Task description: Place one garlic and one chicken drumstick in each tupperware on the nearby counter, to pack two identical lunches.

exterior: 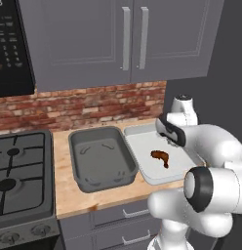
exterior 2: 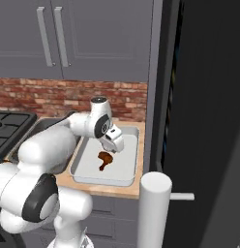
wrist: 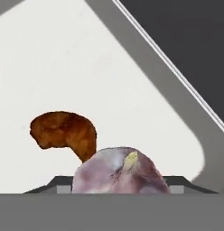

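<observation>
The garlic sits so close to the camera in the hand view that its bottom is cut off. It also hides the thin end of the chicken drumstick behind it. The fingers of the hand can be seen on both sides of the garlic, open about as wide as it is.

In the left base view, the white arm covers the right side of the pale tupperware. In the right base view, the arm hides most of the dark tupperware.

The stove is cut off by the left edge. So is the black microwave above it in the left base view.
</observation>
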